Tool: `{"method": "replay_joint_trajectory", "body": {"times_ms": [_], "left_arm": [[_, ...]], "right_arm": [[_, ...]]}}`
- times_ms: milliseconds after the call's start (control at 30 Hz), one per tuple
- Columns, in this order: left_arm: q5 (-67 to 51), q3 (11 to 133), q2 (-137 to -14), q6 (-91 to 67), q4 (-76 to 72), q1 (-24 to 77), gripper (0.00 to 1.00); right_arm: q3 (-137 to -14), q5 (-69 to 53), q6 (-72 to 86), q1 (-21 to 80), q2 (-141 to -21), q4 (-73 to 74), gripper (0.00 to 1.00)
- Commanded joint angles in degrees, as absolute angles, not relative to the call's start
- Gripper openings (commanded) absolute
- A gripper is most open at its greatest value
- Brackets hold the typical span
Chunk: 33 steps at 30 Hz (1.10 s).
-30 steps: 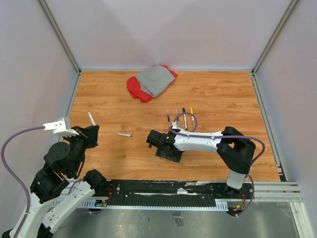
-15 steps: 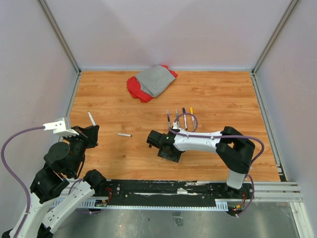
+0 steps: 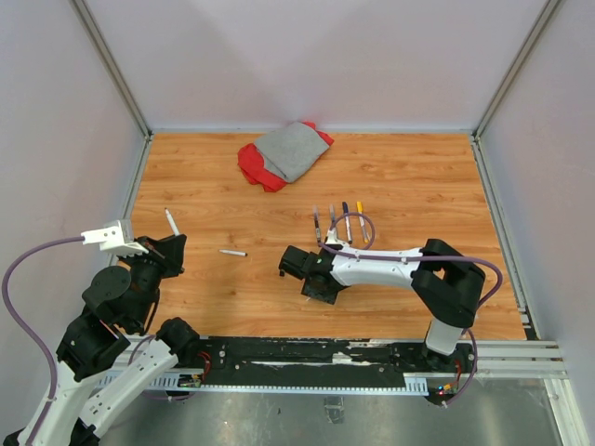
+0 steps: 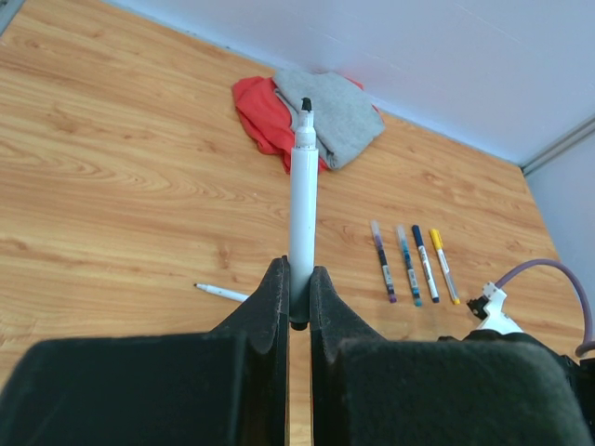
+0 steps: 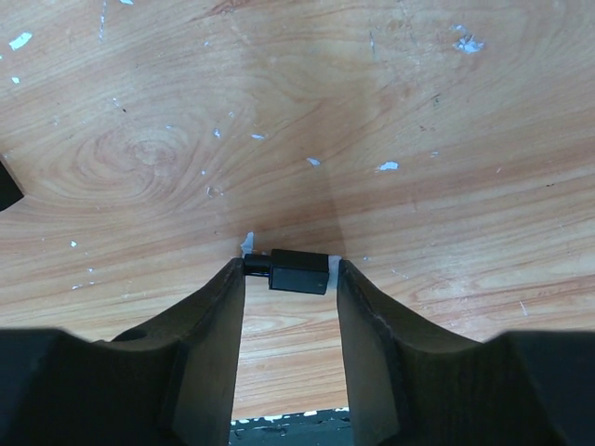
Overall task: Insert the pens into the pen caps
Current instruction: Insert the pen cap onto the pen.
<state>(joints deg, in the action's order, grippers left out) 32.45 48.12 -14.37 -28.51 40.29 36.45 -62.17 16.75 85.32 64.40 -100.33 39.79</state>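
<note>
flanking cap (image 5: 301, 272) unseen overhead, right hand (image 5: 289, 275), left hand (image 4: 298, 290) pinching pen (image 4: 302, 200)

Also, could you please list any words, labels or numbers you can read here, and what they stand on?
None can be read.
The four pens in a row carry small dark marks on their barrels, too small to read.
The held pen has a barrel that looks blank.

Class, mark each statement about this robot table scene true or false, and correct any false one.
1. The left gripper is shut on a pen. True.
2. A black cap lies between the fingers of the right gripper. True.
3. Six pens lie in a row. False: the row of pens holds four.
4. The red cloth lies on top of the grey one. False: the grey cloth lies on the red cloth.
</note>
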Motion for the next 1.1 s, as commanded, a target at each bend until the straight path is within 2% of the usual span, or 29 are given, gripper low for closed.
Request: {"method": "replay_joint_trajectory", "body": {"times_ms": [0,200,333,567,733,867,1067], "left_arm": [[32.5,47.9,-15.1,-27.9,38.0,35.9,0.01],[32.5,47.9,-15.0,-27.9,38.1,35.9,0.0],[32.5,47.8,-15.0,-27.9,38.0,35.9,0.01],[32.6,47.8,-15.0,-27.9,38.1,35.9,0.0],[32.6,47.9,-15.2,-27.9,38.1,35.9,0.01],[32.7,47.9,-15.3,-27.9,38.1,35.9,0.0],[32.6,47.9,-15.5,-27.9,38.1,35.9,0.0]], "right_arm": [[-61.3,19.4,81.0,63.6,-99.9,39.4,0.32],[-61.0,20.1,58.9,63.7,-97.4,32.1,0.27],[-58.3,14.7,38.8,63.7,-95.1,24.8,0.29],[-58.3,4.6,16.7,63.7,-95.8,26.0,0.32],[-58.2,1.1,9.0,63.7,-96.7,27.2,0.34],[-59.2,1.2,4.2,63.7,-97.6,29.3,0.39],[-61.4,3.5,0.6,63.7,-101.2,32.7,0.4]]}}
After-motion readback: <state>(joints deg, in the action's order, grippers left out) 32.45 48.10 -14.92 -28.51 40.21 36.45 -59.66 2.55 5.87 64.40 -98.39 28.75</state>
